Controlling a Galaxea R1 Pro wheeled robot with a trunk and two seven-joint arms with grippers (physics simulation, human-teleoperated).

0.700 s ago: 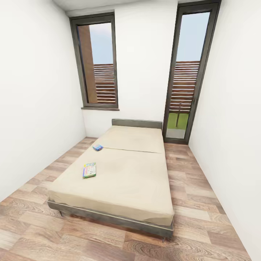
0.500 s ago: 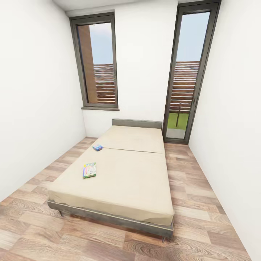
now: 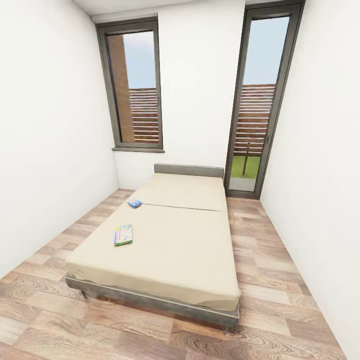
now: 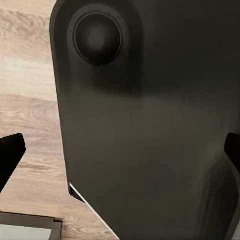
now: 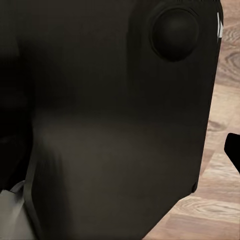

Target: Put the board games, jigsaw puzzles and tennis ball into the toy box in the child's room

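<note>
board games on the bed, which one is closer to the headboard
The small blue box. It lies farther up the bed, near the headboard end, while the larger pale green multicoloured box sits toward the foot.

a small blue board game (image 3: pixel 134 203) and a pale green one (image 3: pixel 123 234) lie flat on the beige bed (image 3: pixel 175 250).

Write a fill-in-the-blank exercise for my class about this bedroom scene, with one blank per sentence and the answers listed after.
1. Two board games lie on the beige ____.
2. The small blue box lies nearer the ____ than the pale green multicoloured box does.
3. The floor around the bed looks like ____.
4. The tall glass door stands to the ____ of the window in the head view.

Missing words: bed; headboard; wood; right
</note>
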